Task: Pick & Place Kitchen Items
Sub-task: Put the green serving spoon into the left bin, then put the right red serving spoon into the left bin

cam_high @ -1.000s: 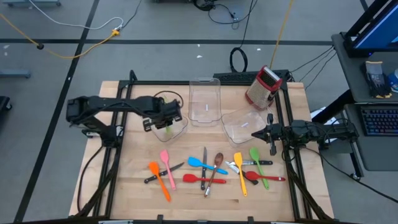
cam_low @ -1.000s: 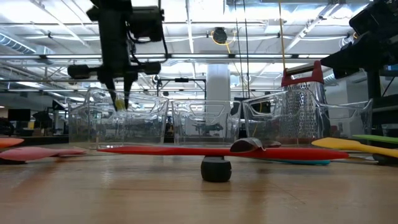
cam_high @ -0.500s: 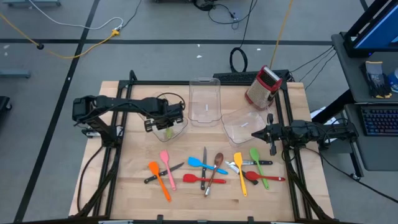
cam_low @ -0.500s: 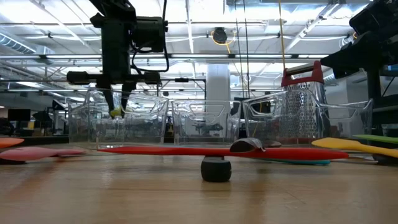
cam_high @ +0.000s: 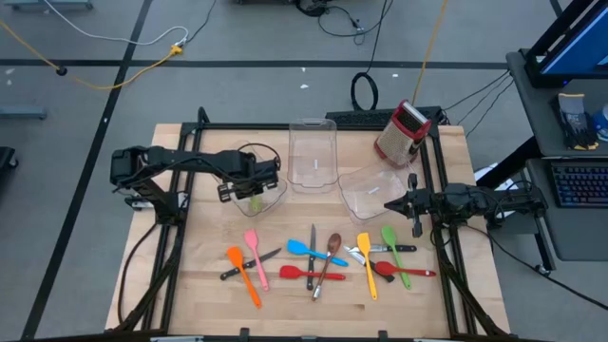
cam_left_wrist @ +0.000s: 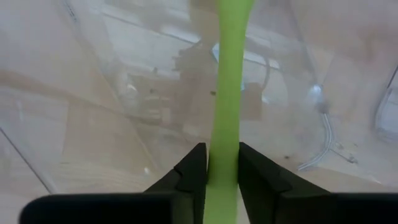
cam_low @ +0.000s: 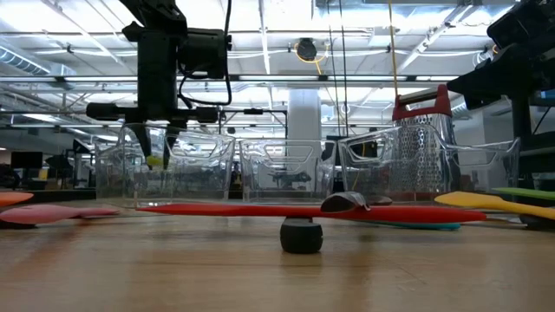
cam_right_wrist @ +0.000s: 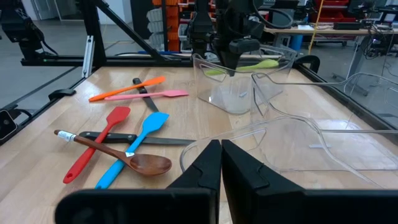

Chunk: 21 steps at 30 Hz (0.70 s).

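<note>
Kitchen items: most are loose on the table (cam_high: 190, 285), front-centre. One light-green utensil (cam_left_wrist: 227, 106) is at the left gripper (cam_high: 255, 190), which hangs inside the left clear bin (cam_high: 271, 198). In the wrist view the green handle runs between the two fingers (cam_left_wrist: 193, 171); whether they clamp it or have just let go I cannot tell, gap looks v. narrow either way. Low view shows the gripper (cam_low: 159, 143) down among the bin walls w/ a yellow-green tip at its fingers.

Right gripper (cam_high: 391, 204) waits over the right clear bin (cam_high: 366, 190), fingers together, holding nothing.

Progress, my read: early. Only this one item is in or going into a bin; the middle bin (cam_high: 312, 157) looks empty, the right one too as far as I can see.

Left to do, all on the wood:
- orange spatula (cam_high: 242, 271), pink spatula (cam_high: 254, 249), a black-handled knife (cam_high: 249, 264) crossing them
- blue spatula (cam_high: 309, 250), red spatula (cam_high: 304, 273), brown spoon (cam_high: 332, 249), another knife (cam_high: 312, 252)
- yellow spatula (cam_high: 366, 256), green spatula (cam_high: 394, 249), a red spoon (cam_high: 399, 271) + dark handles near them

Box grater (cam_high: 401, 131) stands at the back right, not part of the job.
</note>
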Motion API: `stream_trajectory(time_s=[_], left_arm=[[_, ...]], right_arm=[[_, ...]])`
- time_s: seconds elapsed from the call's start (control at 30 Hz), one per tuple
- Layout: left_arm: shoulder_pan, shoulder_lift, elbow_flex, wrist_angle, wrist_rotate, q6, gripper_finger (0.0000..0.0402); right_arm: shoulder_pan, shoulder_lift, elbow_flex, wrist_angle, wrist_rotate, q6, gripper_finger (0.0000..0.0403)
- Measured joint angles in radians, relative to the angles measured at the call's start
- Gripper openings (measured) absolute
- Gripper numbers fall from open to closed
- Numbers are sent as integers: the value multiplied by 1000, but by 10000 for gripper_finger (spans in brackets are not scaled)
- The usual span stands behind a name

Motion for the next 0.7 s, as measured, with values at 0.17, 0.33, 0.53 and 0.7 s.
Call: stream_trajectory(time_s=[0.17, 0.33, 0.53, 0.7], left_arm=[[0, 0, 0, -1, -3, 2, 131], [0, -2, 0, -1, -4, 37, 159], [2, -65, 4, 2, -24, 109, 172], [-16, -177, 4, 15, -83, 127, 172]], right_arm=[[0, 0, 0, 0, 0, 0, 8], [0, 0, 0, 0, 0, 0, 8], [0, 0, 0, 0, 0, 0, 8], [0, 0, 0, 1, 0, 0, 8]])
